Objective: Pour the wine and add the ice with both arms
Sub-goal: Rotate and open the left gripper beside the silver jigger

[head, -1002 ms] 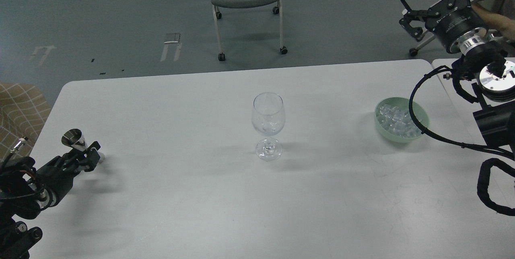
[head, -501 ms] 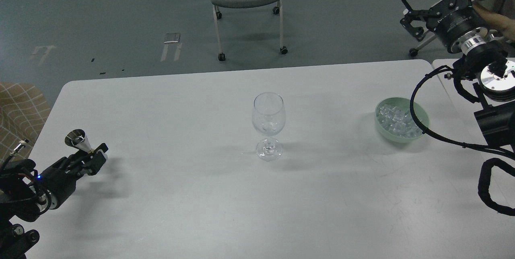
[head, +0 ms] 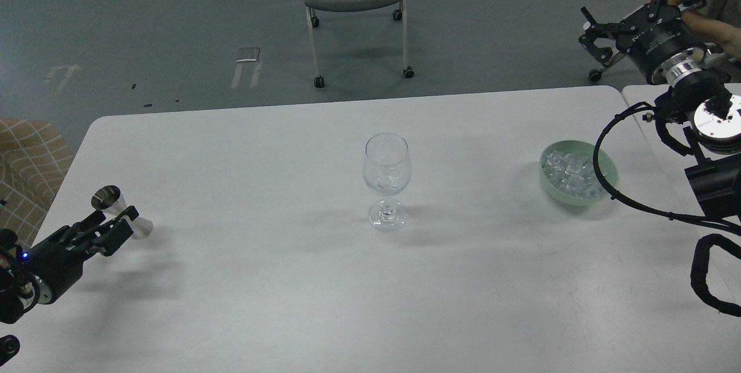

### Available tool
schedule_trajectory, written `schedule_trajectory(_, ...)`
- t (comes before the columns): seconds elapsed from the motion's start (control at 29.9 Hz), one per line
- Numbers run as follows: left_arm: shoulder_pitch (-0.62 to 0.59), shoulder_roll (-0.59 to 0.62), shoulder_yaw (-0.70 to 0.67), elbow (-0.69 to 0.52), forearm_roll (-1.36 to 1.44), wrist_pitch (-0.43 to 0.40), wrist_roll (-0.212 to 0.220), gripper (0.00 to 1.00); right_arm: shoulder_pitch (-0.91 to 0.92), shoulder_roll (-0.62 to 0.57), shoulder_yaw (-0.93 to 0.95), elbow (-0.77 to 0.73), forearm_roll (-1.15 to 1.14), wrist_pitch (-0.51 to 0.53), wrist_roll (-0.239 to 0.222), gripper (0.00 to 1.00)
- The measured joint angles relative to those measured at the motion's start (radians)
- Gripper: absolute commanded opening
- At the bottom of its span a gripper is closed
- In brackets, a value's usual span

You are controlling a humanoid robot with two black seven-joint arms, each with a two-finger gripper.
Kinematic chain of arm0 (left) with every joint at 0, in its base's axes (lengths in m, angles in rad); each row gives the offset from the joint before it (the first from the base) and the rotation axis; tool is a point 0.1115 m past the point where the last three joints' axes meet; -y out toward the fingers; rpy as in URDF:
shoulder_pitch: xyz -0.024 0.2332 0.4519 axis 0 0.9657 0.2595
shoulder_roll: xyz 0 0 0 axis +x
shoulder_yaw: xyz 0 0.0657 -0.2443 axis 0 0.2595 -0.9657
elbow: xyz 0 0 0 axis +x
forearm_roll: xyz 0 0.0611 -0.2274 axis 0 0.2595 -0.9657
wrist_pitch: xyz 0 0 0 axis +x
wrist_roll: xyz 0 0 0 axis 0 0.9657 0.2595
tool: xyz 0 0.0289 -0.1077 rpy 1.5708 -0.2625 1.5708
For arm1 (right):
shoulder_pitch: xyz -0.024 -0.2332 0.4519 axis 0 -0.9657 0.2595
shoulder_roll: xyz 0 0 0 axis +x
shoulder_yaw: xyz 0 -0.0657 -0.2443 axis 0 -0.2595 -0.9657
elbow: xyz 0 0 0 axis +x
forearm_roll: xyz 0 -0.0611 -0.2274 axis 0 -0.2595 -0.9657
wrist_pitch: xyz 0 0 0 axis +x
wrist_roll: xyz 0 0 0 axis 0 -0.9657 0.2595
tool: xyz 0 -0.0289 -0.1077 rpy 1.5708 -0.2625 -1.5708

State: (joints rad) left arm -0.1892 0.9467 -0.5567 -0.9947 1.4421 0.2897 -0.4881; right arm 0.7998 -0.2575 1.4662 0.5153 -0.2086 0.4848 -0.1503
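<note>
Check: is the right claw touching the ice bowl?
Apart. Head view shows the right claw open, raised beyond the table's far edge; the green bowl of ice sits well below it.

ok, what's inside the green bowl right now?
The green bowl holds a heap of small clear ice cubes. A black cable from the right arm loops across its right side, hiding part of the contents. The bottom of the bowl under the ice isn't visible.

Even overhead light, soft shadows, sharp picture

The white table (head: pixel 289 280) is evenly bright, with mild glare near its front edge; the wine glass (head: pixel 386 179) throws faint, spread shadows sideways, and the arm by the left edge casts a blurred one.
</note>
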Motion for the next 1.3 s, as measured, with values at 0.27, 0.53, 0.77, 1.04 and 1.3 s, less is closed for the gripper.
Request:
schedule_trajectory(0.27, 0.051, 0.041, 0.003, -0.036, -0.016, -0.004, 0.0, 0.85, -0.012, -0.004, 0.0, 0.0, 0.0, 0.003, 0.0, 1.0)
schedule_trajectory(0.53, 0.092, 0.126, 0.001, -0.19, -0.361, -0.029, -0.001, 0.98, -0.022, -0.004, 0.0, 0.001, 0.0, 0.004, 0.0, 1.0)
schedule_trajectory(0.77, 0.094, 0.193, -0.007, -0.273, -0.683, -0.179, -0.001, 0.98, -0.023, -0.017, 0.0, 0.002, 0.0, 0.004, 0.0, 1.0)
schedule_trajectory(1.04, 0.105, 0.236, -0.012, -0.282, -1.132, -0.467, -0.001, 0.98, -0.027, -0.026, 0.001, 0.001, 0.001, 0.004, 0.0, 1.0)
schedule_trajectory(1.3, 0.15, 0.26, -0.004, -0.26, -1.227, -0.663, -0.001, 0.98, -0.035, -0.028, 0.0, 0.0, 0.001, 0.004, 0.0, 1.0)
